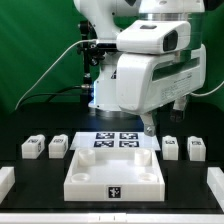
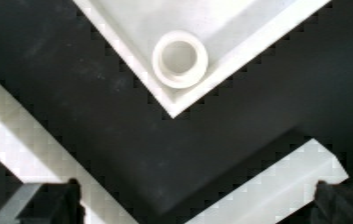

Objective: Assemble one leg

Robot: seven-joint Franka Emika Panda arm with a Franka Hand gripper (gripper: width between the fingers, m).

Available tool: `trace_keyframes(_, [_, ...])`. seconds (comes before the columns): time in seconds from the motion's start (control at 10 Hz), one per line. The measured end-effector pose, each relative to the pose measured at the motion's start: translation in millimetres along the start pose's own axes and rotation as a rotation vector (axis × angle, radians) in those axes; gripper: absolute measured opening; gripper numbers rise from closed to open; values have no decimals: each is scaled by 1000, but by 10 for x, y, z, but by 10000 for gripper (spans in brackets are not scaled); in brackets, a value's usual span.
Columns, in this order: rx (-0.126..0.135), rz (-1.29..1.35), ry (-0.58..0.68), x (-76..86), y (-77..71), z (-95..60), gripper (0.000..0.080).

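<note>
Four small white legs with black-and-white tags lie on the black table: two at the exterior view's left and two at its right. My gripper hangs above the table off the large white tray's near right corner, apart from every leg. In the wrist view my gripper is open and empty, its dark fingertips wide apart. The tray corner with a round socket lies ahead of it. No leg shows in the wrist view.
The marker board lies flat behind the tray, under the arm. White parts lie at the front left and front right edges. Two white diagonal bands run past my fingertips; I cannot tell what they are.
</note>
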State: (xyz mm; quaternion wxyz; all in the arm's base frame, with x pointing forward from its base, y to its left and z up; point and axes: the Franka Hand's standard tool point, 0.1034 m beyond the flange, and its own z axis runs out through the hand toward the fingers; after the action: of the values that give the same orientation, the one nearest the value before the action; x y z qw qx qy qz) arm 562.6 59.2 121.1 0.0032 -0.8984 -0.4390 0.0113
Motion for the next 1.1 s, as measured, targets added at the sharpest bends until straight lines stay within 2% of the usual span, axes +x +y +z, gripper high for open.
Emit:
trace_keyframes(0.9, [2, 0, -2, -10, -12, 12, 650])
trace_keyframes(1.0, [9, -44, -9, -126, -114, 63, 650])
trace_keyframes(1.1, [5, -82, 0, -347, -234, 144, 650])
